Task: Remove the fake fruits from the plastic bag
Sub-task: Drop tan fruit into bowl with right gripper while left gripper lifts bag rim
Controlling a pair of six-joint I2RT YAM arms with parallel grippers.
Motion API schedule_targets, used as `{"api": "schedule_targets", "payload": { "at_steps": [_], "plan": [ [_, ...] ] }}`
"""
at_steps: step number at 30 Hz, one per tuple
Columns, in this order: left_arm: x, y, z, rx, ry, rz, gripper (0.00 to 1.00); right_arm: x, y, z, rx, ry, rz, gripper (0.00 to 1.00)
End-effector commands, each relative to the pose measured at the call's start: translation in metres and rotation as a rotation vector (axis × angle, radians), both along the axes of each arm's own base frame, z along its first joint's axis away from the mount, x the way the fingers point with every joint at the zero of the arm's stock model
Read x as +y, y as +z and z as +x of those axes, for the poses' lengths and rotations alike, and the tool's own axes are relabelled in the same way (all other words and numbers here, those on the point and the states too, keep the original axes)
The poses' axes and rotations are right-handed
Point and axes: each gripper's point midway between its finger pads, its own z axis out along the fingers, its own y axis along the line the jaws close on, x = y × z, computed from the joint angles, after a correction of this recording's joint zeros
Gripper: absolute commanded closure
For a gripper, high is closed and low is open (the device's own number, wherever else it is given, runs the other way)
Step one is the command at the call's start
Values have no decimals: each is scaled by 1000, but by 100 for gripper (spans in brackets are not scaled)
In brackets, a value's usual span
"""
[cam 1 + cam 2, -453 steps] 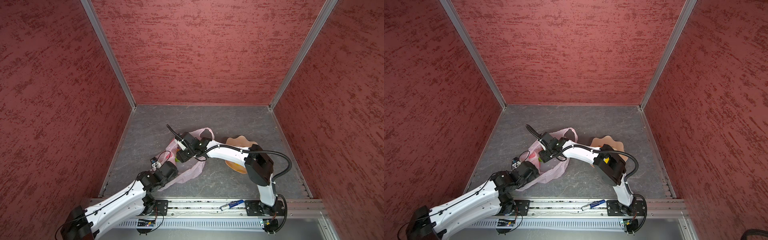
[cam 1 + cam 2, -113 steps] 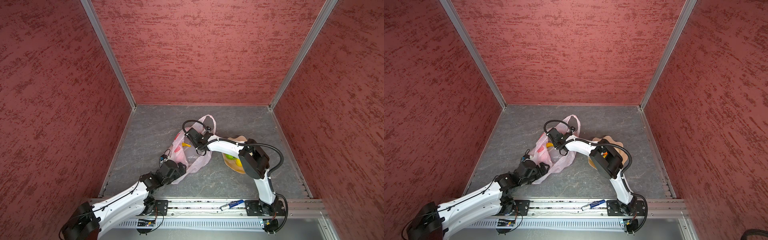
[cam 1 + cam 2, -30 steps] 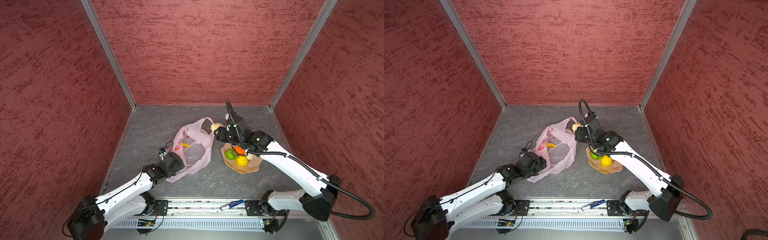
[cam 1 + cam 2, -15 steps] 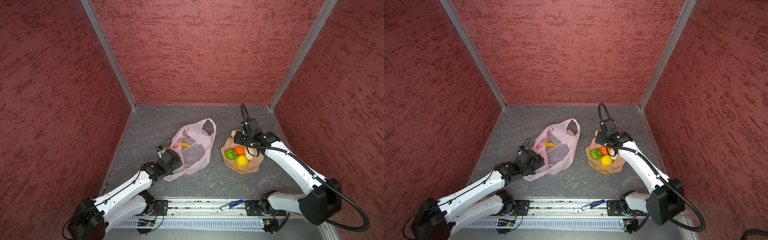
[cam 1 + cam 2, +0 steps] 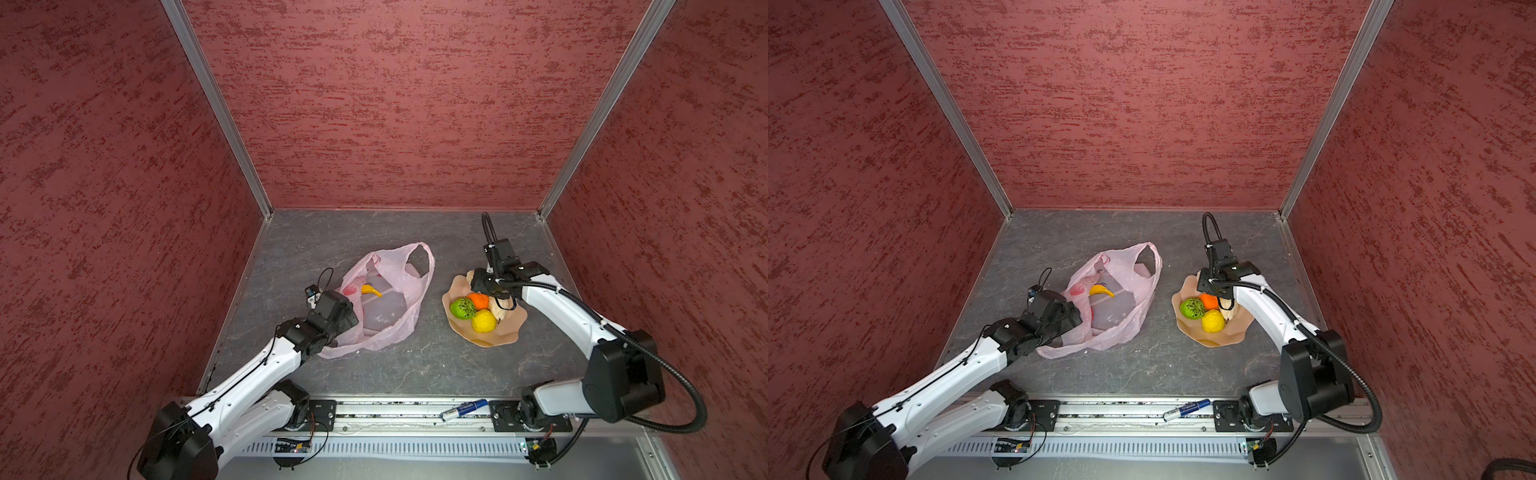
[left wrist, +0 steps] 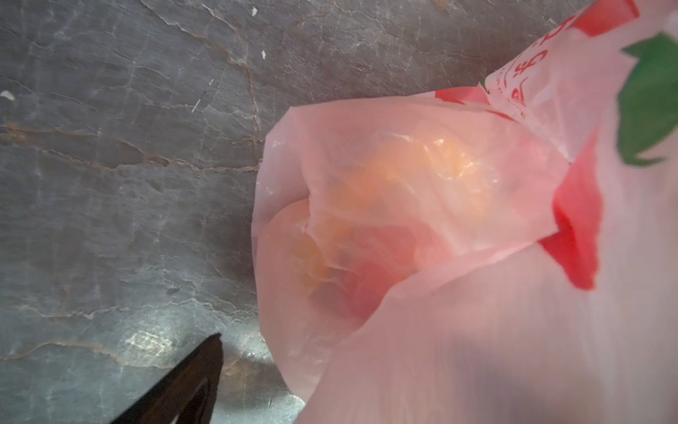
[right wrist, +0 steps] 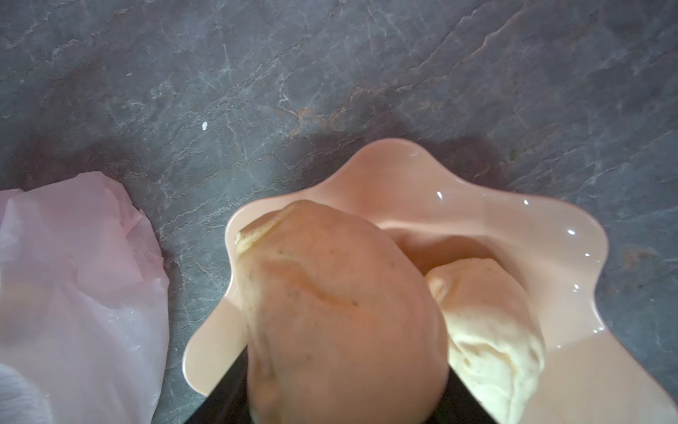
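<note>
You have a peach, wavy-rimmed bowl [image 5: 496,340] [image 5: 1219,338] on the right half of the table [image 5: 415,374] [image 5: 1142,365], upright, in both top views. The right wrist view shows its glossy rim [image 7: 477,205] catching small highlights. The table is grey with pale stone-like veins, and a white speck [image 7: 204,126] lies on it near the bowl. A blue-and-white marker [image 5: 463,409] [image 5: 1185,409] lies slightly tilted on the metal rail [image 5: 374,417] along the front edge, right of the middle. Red textured walls [image 5: 395,104] close three sides, with an aluminium post [image 5: 217,108] at the back left corner and another [image 5: 600,108] at the back right.
</note>
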Motion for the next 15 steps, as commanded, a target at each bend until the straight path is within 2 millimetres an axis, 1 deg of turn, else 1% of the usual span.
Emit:
{"api": "schedule_targets", "payload": {
  "at_steps": [1, 3, 5, 12, 15],
  "plan": [
    [0, 7, 6, -6, -18, 6, 4, 4, -2, 9, -19, 15, 24, 57],
    [1, 5, 7, 1, -15, 15, 4, 3, -3, 11, -16, 14, 22, 56],
    [3, 5, 9, 9, -15, 19, 4, 2, -12, 13, 10, 15, 13, 56],
    [9, 7, 17, 6, 1, 25, 4, 2, -19, 17, 34, 17, 16, 52],
    [12, 9, 20, 6, 5, 25, 4, 2, -21, 16, 38, 15, 20, 47]
  ]
}}
